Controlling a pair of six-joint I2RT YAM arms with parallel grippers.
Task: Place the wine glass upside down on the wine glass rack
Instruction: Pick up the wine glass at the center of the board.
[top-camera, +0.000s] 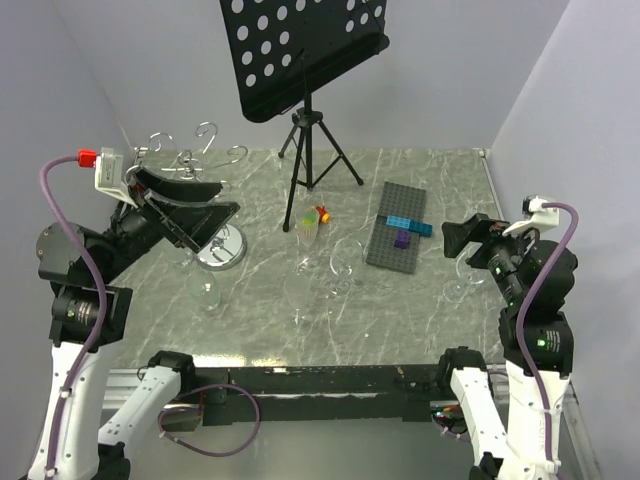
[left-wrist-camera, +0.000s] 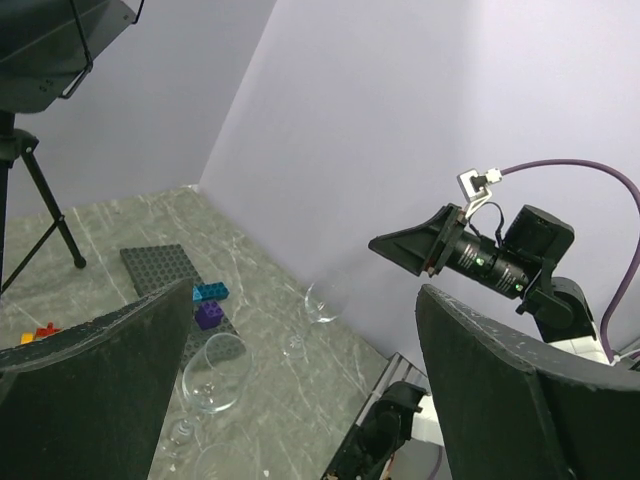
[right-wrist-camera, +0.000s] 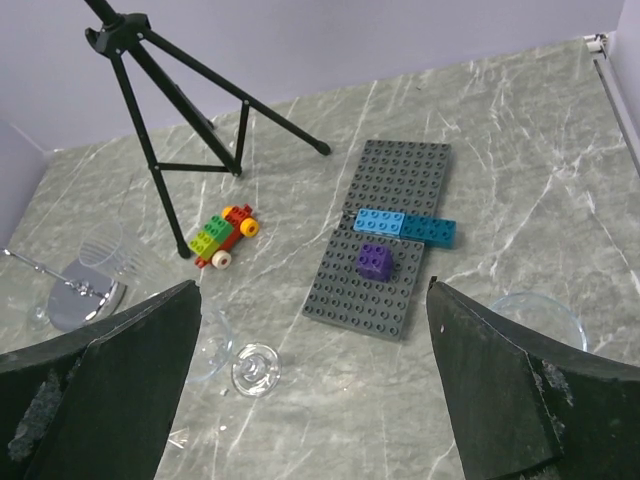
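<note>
Your right claw (top-camera: 458, 240), wide open and empty, hangs near the apparently upright wine glass (top-camera: 463, 287) at the right edge of the desk (top-camera: 420, 322).

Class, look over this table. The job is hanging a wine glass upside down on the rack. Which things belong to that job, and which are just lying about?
Job:
- rack
- glasses, several; which one is meant is unclear

Lying about:
- music stand
- brick plate
- blue brick
- purple brick
- toy car
</note>
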